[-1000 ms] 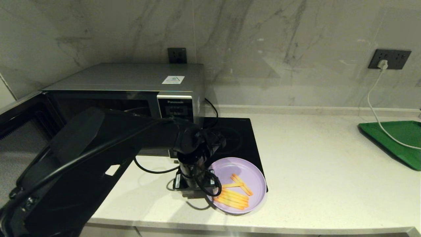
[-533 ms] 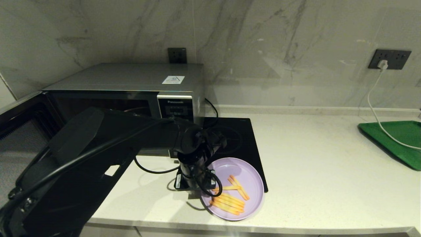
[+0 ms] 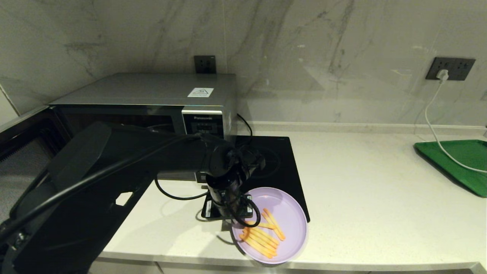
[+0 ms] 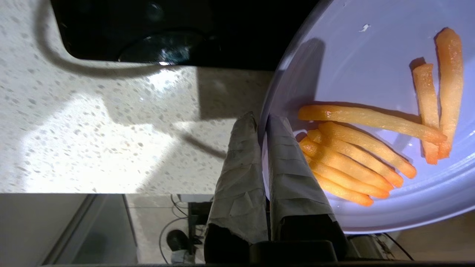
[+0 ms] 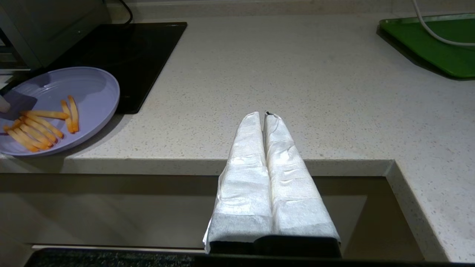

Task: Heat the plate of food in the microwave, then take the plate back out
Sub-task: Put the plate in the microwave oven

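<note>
Marble walls backed the pale speckled tabletop (image 3: 361,182), which carried the microwave (image 3: 152,102) with its door swung open, a black hob (image 3: 281,163) and a green tray (image 3: 460,160). I saw my left claw (image 4: 261,122) clenched on the rim of the plate of food (image 3: 285,224); since a second earlier the plate had slid nearer the tabletop's front edge. My right claw (image 5: 265,115) hung pressed shut off that edge.
</note>
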Motion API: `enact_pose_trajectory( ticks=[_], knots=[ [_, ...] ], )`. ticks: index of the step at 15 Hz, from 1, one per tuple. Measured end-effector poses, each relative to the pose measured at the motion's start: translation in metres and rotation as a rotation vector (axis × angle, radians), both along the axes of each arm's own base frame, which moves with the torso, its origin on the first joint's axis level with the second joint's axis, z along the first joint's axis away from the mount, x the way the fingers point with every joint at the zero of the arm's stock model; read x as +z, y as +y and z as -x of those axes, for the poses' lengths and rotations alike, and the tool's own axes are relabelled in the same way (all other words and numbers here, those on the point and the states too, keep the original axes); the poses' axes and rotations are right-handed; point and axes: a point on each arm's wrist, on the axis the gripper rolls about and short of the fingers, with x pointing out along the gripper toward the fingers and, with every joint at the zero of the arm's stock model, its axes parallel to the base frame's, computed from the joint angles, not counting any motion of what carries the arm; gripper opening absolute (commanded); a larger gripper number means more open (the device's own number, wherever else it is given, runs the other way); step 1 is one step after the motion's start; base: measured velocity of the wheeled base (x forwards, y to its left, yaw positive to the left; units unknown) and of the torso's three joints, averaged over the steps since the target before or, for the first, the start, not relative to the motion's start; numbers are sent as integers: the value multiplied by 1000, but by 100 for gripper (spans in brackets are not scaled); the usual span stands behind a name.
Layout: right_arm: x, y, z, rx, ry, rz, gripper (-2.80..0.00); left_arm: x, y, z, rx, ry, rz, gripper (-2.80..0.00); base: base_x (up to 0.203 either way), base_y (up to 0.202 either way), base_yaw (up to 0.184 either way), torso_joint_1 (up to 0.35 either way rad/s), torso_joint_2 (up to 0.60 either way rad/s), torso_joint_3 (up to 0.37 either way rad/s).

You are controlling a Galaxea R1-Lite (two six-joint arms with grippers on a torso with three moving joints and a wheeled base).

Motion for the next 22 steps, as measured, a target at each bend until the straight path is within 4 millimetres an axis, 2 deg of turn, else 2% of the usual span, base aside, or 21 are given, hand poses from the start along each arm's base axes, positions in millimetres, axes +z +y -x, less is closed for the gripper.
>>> enact_pose_trajectory(
  ticks=[6,12,16,22],
  knots=[
    [0,0,0,1,0,0,-280,12,1,7,-4,91,118,-280,0,0,0,0,0,0],
    [0,0,0,0,0,-1,-280,21,5,4,-14,119,204,-280,0,0,0,0,0,0],
    [0,0,0,1,0,0,-280,37,11,3,-38,141,324,-280,0,0,0,0,0,0],
    [0,0,0,0,0,0,-280,56,17,9,-23,117,358,-280,0,0,0,0,0,0]
  ],
)
